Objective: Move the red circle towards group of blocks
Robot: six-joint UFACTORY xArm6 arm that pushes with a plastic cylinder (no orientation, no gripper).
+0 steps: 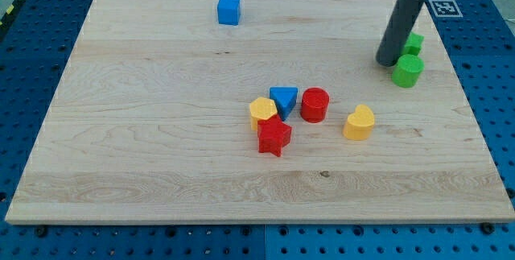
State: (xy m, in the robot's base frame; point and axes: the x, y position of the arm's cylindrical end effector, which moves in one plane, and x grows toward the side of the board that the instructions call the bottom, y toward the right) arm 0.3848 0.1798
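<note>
Red star [274, 137] lies nearest the view's bottom, at the low edge of a central cluster on the wooden table [145, 163]. Touching it above-left: yellow block, roughly hexagonal [262, 112]. Above it: blue triangle [283, 99], touching the yellow hexagon.

Red circle [315, 105] sits just right of the blue triangle, touching or nearly so; contact cannot be resolved. It is on the right flank of the cluster, about mid-table.

Tool: plain dark rod, no jaws to stand apart or together, so it clamps nothing. My tip [389, 61] rests at the view's upper right, well apart from the red circle, which lies down and to the left of it. The tip is just beside two green blocks: a green cylinder [408, 71] just right of it, and a second green block [414, 44], shape unclear, partly behind the rod. Whether the tip touches either cannot be told.

Others: yellow block with a rounded top [359, 122], near the red circle on its lower right, apart from it. Blue cube [228, 10] alone near the view's top, well apart from everything.
</note>
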